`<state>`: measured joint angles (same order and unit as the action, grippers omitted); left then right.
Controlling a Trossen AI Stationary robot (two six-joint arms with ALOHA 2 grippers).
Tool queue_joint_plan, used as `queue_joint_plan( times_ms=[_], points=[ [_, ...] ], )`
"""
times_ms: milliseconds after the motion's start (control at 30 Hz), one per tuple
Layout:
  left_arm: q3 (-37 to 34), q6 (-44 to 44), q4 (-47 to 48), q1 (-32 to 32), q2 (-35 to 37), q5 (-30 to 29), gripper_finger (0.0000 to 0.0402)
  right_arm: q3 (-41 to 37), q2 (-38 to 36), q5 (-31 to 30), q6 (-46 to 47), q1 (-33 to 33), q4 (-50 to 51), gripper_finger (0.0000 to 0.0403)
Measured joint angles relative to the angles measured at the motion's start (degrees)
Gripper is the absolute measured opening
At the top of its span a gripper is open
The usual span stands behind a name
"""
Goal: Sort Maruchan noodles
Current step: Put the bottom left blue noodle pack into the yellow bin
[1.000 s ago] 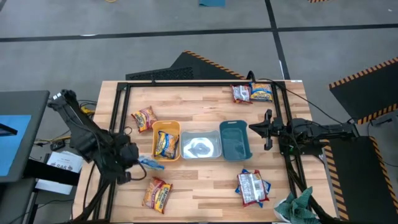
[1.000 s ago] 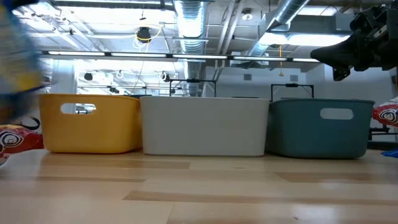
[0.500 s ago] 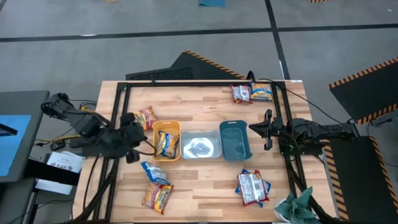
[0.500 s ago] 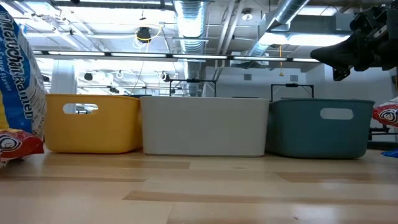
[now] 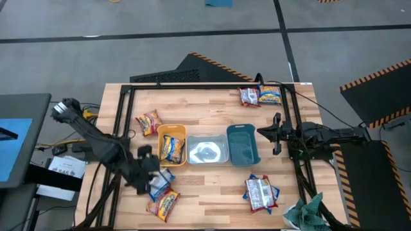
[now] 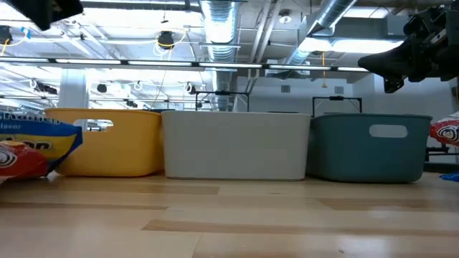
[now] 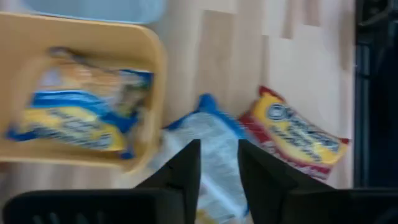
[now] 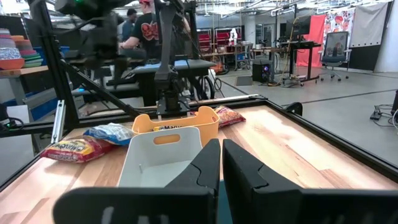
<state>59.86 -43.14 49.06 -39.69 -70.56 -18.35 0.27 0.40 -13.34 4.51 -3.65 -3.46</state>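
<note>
My left gripper (image 5: 151,172) (image 7: 219,163) hovers open above a blue-and-white noodle packet (image 5: 160,184) (image 7: 208,134) (image 6: 39,132). That packet lies flat, partly on a red-orange packet (image 5: 164,203) (image 7: 298,134) near the table's near-left corner. Another blue-and-yellow packet (image 5: 172,147) (image 7: 74,109) lies in the orange tray (image 5: 172,132). Loose packets lie left of that tray (image 5: 149,122), at the far right (image 5: 249,96) (image 5: 270,95), and stacked near right (image 5: 260,192). My right gripper (image 5: 276,135) (image 8: 221,163) waits shut above the table, right of the teal tray (image 5: 243,144).
The orange, clear (image 5: 207,151) and teal trays stand in a row across the table's middle. A green cloth (image 5: 305,212) lies at the near-right corner. A black frame (image 5: 192,85) runs round the table. Bare wood shows along the near edge and far of the trays.
My left gripper swung toward the orange tray, then came back toward the near edge, over the blue packet. The packet was at the gripper a second ago and stood on edge half a second ago. It has since fallen flat onto the red-orange packet.
</note>
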Motion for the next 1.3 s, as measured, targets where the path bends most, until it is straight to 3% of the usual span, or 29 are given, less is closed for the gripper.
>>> queue_joint_plan(
  times_ms=[167,333,467,600,700,900,1133,1300],
  points=[
    [0.00,-6.51,-2.97,-4.05,-7.22,1.13,0.0153,0.00,0.00,0.00,0.00,-0.01,0.00,0.0043],
    [-0.02,-15.32,3.78,-4.93,-12.21,1.48,0.0195,0.01,0.00,0.02,0.00,-0.01,0.00,0.0043],
    [-0.08,-23.04,9.15,-4.61,-13.95,0.60,0.0208,0.00,0.00,0.02,0.00,0.01,0.00,0.0043],
    [-0.83,-29.65,8.81,-3.98,-13.21,-1.50,0.0208,0.02,0.00,0.01,0.00,0.01,0.00,0.0043],
    [-3.37,-33.63,5.03,-3.32,-11.99,-0.66,0.0208,0.02,0.00,0.00,0.00,0.01,0.00,0.0043],
    [-12.70,-38.06,-11.56,-3.03,-7.92,3.77,0.0208,0.01,0.00,0.01,0.00,-0.01,0.00,0.0043],
    [-19.42,-41.69,-13.72,-2.88,-4.63,4.97,0.0208,0.02,0.00,0.02,0.00,-0.01,0.00,0.0043],
    [-23.78,-41.35,-22.62,-2.35,-4.49,7.20,0.0208,0.02,0.00,0.00,0.00,0.00,0.00,0.0043]
  ],
)
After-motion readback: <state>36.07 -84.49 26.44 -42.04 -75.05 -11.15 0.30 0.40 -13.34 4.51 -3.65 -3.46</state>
